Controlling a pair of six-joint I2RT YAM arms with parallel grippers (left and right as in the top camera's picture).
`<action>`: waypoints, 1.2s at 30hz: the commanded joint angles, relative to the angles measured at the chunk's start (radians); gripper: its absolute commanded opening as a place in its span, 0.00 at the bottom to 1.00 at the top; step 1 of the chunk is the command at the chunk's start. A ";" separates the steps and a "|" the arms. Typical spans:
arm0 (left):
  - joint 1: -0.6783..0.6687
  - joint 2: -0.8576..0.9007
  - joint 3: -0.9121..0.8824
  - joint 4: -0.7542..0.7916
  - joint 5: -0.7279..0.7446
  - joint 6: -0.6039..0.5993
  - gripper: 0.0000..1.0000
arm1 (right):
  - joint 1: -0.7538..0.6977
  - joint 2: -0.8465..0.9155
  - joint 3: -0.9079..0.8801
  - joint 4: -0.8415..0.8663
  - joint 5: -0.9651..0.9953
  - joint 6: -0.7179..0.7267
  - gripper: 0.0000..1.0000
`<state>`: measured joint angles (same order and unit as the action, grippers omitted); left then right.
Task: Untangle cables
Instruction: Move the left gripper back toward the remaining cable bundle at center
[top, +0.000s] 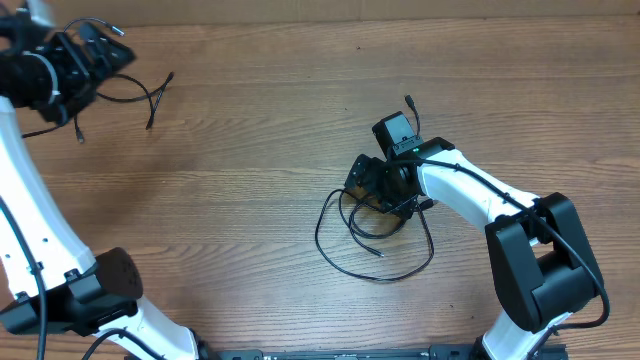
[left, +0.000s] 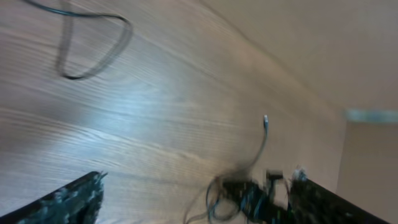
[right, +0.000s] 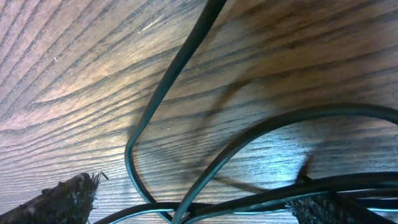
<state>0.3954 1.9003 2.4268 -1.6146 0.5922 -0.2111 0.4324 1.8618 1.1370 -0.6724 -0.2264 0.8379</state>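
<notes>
**Step in hand (my judgement):** a grasp on the cables (top: 372, 232); some already lie apart from the main tangle. All positions are taken from the main tangle (top: 352, 226), a knot of thin black cords lying loose on the table (top: 260, 150).

**Right claw** (top: 378, 195): directly over the tangle's far edge and low to the wood. It is released, jaws wide. The wrist view shows both fingertips (right: 62, 200) at the bottom of the frame. Several cords (right: 180, 81) run between them and cross one another. Nothing is pinched.

**Left claw** (top: 112, 45): well apart from the tangle, toward the far corner on the left arm's side. Jaws are spread, and its wrist view is blurred. A second bunch (top: 152, 100) of cords lies just beside it, on the side facing the tangle. I cannot tell whether a strand is hooked on a finger.

**Doing it well (judgement):**
- Close on one cord only, away from the crossing. With two caught, the knot travels along.
- Draw outward from the tangle slowly, and stop if neighbouring loops rise or tighten.
- A free plug end (top: 380, 253) lies on the tangle's near side. Feeding an end back through a loop beats hauling on mid-span.
- The left claw is too far off to pin the tangle, so it should come closer to hold the cords down.

**Risk:** thin cord may slip out of the jaws.

**Containers:** none in view. Every cord lies bare on the table.
</notes>
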 joint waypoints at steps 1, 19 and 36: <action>-0.082 -0.001 -0.002 -0.030 0.050 0.115 0.91 | 0.003 0.014 -0.019 0.029 -0.003 0.006 1.00; -0.252 -0.316 -0.295 -0.062 -0.227 0.114 0.99 | 0.003 -0.452 0.125 -0.258 0.196 -0.177 1.00; -0.593 -0.797 -1.481 0.824 -0.126 -0.079 1.00 | 0.003 -0.725 0.125 -0.337 0.357 -0.151 1.00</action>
<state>-0.0902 1.0996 1.0332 -0.8516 0.5957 -0.1837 0.4328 1.1580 1.2503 -1.0004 0.1059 0.6804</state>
